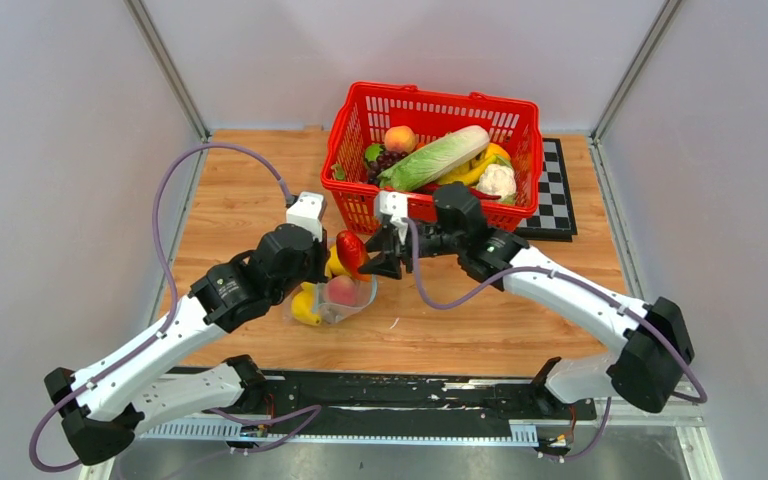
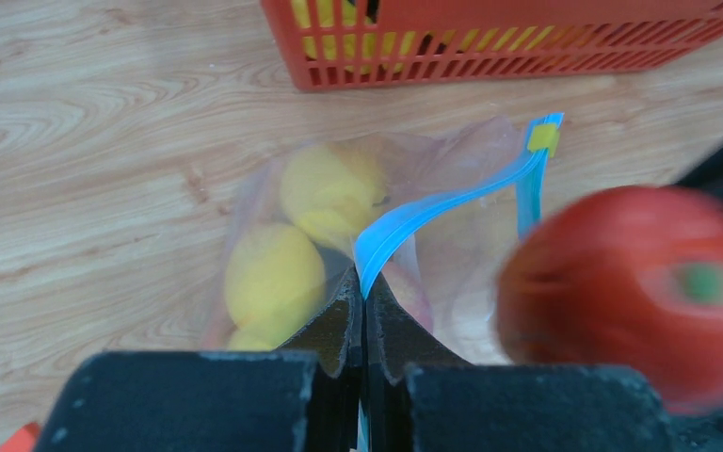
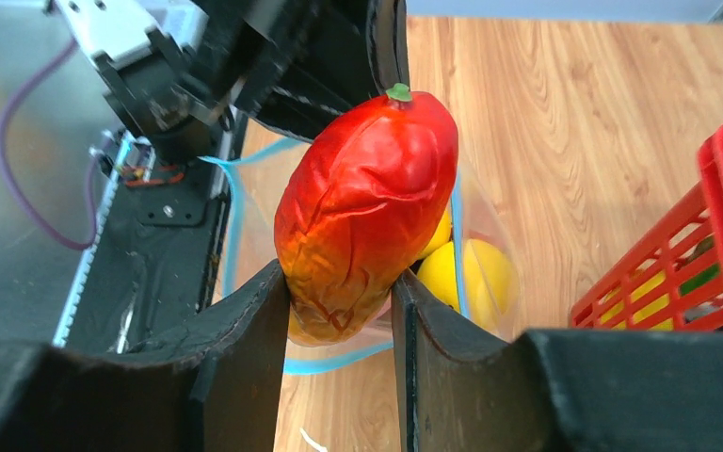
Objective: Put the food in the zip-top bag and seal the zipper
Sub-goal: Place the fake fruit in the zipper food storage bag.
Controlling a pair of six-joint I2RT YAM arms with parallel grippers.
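The clear zip-top bag [image 1: 345, 303] lies on the wooden table in front of the basket, and holds yellow round fruits [image 2: 274, 277] and a pinkish peach [image 1: 341, 290]. My left gripper [image 2: 364, 297] is shut on the teal zipper [image 2: 452, 202] and holds the bag's mouth up and open. My right gripper [image 3: 339, 301] is shut on a red-orange toy fruit [image 3: 367, 202] with a green stem, just above the open mouth. That fruit also shows in the top view [image 1: 351, 251] and, blurred, in the left wrist view [image 2: 635, 282].
The red plastic basket [image 1: 430, 96] stands just behind the bag, with a cabbage [image 1: 435, 157], a cauliflower [image 1: 497, 180], a peach [image 1: 399, 138] and other toys inside. A chessboard [image 1: 558, 190] lies at its right. Grey walls close in both sides.
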